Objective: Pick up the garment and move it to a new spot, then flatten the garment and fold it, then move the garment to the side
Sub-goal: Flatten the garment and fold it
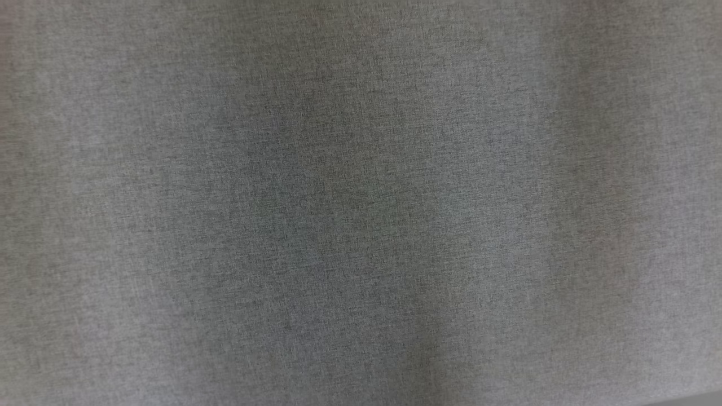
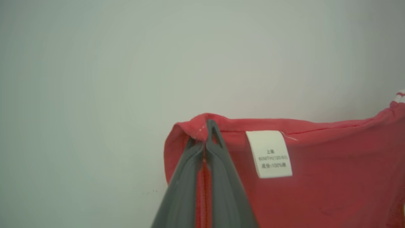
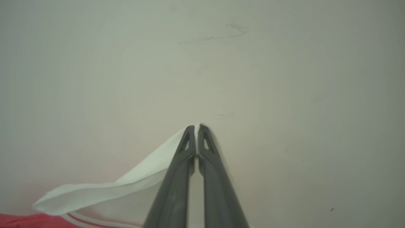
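The garment (image 2: 319,183) is red, with a white care label (image 2: 269,154) near its folded top edge. In the left wrist view my left gripper (image 2: 207,128) is shut on that red edge at a corner, with cloth bunched around the tips. My right gripper (image 3: 196,128) is shut on a white part of the garment (image 3: 126,183), which trails down to the lower left. There a strip of the red cloth (image 3: 28,221) and a red-striped white trim (image 3: 95,220) show at the bottom edge.
A pale, smooth surface (image 2: 95,79) lies behind both grippers, with faint dark scuff marks (image 3: 235,28) in the right wrist view. The head view looks at a grey woven cloth surface (image 1: 361,203) with soft shadows across it.
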{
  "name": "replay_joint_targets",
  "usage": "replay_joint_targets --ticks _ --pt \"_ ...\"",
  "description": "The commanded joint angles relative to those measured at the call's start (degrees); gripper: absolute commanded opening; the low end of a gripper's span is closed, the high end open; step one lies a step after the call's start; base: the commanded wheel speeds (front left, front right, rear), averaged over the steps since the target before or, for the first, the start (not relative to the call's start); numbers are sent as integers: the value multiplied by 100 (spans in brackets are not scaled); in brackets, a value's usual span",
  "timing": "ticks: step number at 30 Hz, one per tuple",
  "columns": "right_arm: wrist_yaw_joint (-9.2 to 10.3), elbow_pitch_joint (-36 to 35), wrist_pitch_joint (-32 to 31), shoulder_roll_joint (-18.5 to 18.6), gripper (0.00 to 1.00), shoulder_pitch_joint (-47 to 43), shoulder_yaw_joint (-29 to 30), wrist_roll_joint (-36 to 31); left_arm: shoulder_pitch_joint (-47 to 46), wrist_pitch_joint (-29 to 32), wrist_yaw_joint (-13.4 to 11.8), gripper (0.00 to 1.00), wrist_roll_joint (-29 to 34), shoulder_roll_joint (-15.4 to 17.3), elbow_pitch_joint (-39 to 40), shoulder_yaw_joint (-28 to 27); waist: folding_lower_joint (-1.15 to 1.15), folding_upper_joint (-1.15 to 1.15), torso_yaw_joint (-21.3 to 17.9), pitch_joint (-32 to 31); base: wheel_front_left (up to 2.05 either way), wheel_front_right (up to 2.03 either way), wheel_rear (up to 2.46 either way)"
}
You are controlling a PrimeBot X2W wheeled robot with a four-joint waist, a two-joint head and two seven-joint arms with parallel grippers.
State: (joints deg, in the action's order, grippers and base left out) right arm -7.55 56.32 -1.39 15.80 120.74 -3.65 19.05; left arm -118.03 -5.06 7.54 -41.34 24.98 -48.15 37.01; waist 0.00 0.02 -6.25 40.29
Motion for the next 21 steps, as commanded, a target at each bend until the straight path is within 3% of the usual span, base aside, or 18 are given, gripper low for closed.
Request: replay_joint_targets --ticks 1,7,10,13,18,21 --pt "13 41 47 -25 0 66 -32 68 -30 -48 -15 0 -62 -45 -43 60 0 -2 -1 41 0 0 0" --pt "13 -16 107 4 0 -334 -551 556 406 -293 -15 0 -552 -29 121 547 0 -2 47 -21 0 0 0" --pt "13 -334 132 130 0 -934 -887 1042 843 -369 -15 0 -780 212 419 856 0 -2 -13 -154 0 0 0" --pt "13 -937 98 369 0 -1770 -1280 1619 1517 -621 -15 0 -1098 439 720 954 0 -2 -48 -397 0 0 0" --pt "13 -2369 -72 1088 0 -3675 -1718 2569 3062 -902 -34 0 -1480 782 1366 986 0 -2 -66 -929 0 0 0" --pt "13 -3291 -139 1522 0 -4986 -1600 2979 4058 -983 -260 0 -1586 992 1970 896 0 -2 -73 -1236 0 0 0"
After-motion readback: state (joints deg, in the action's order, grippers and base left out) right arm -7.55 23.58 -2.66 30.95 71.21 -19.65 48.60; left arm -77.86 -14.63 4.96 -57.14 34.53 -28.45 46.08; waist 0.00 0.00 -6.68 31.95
